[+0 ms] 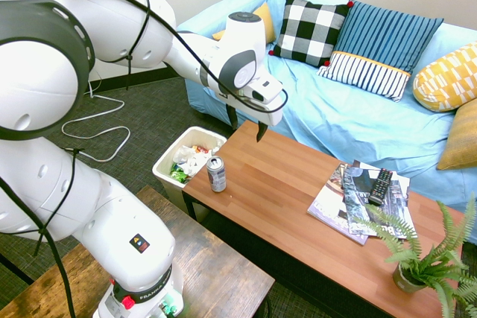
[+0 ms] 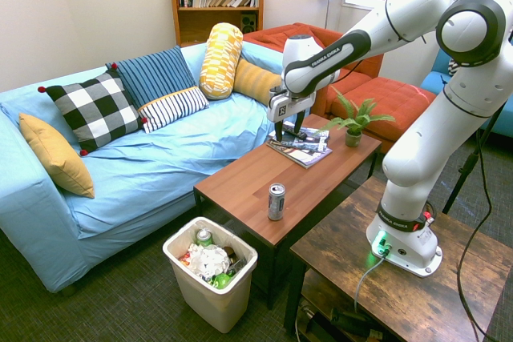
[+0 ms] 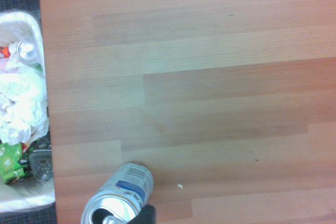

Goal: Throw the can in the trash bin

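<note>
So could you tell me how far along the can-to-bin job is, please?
Nothing is done yet: the can stands upright at the coffee table's end, beside the trash bin. In hand: the open, empty claw hangs above the table, short of the can. Left: grasp the can, carry it over, drop it in.

Glossy white, rounded arm segments with dark grey rings and caps at the joints. Black cable strung along the links. Small dark square badge with an orange mark low on one segment; white lettering on a dark band on the forearm. White gripper [image 1: 246, 126] body, two dark, slim fingers [image 1: 261, 132]. Green light at the base.
</note>
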Controlling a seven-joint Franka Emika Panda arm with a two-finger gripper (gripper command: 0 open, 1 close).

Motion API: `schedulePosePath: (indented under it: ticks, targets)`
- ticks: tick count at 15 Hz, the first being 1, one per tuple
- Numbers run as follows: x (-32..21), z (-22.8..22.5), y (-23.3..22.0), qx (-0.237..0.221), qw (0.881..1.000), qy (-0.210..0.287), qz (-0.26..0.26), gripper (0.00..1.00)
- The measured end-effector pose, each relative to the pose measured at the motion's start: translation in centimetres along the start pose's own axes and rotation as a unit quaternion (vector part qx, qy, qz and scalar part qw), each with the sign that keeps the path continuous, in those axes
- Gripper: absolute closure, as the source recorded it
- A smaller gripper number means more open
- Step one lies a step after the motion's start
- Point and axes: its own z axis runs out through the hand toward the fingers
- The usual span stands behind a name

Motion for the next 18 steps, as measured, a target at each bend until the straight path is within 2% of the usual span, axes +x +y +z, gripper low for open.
schedulePosePath:
  ticks: [6, 13, 18]
  targets:
    - [-2.5, 0.8, -1.3, -0.014, 1.0, -0.006, -0.001, 0.0]
    - [-8.8, 5.9, -2.5, -0.027, 0.999, -0.013, 0.028, 0.0]
    - [-10.0, 11.0, -3.1, -0.032, 0.998, -0.024, 0.045, 0.0]
